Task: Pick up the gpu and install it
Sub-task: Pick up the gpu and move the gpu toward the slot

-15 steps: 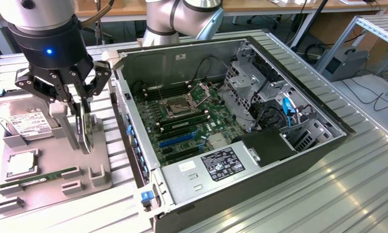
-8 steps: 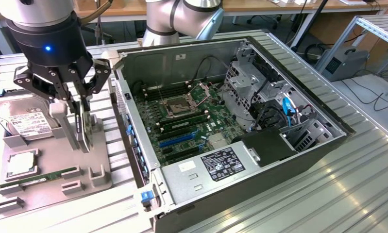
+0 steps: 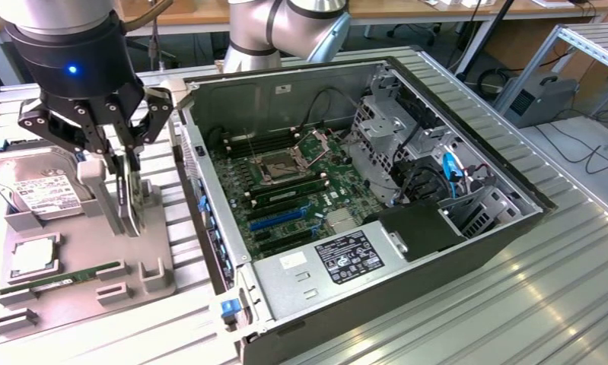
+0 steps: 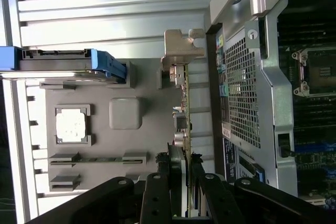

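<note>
Gripper (image 3: 126,156) contact is looking firm from my console: I am seeing the two fingers pressing on either face of the gpu (image 3: 131,199), clamping it between them, and the wrist view is showing the same pinch on the card's cooler end (image 4: 185,129). The gpu is standing on its edge in the upright slot of the grey parts tray (image 3: 75,300), along the tray's edge that is lying nearest the computer case (image 3: 283,72), with its silver bracket (image 4: 181,51) pointing away from the gripper. The tray is sitting on the bench toward the exterior view's left, just beside the case. I am reading three other parts in the tray: a hard drive (image 3: 35,186) is resting at its far corner, a processor (image 3: 35,258) is lying flat in a square pocket by the left edge, and a memory stick (image 3: 65,276) is sitting in the long slot along the near edge. The case is lying open on its side, and I am looking straight down at what it is holding: the motherboard (image 3: 283,190) with its open socket across the floor, a labelled power supply (image 3: 339,262) at the near edge, and a metal drive cage (image 3: 385,129) with blue cables (image 3: 448,171) at the side toward the exterior view's right.
</note>
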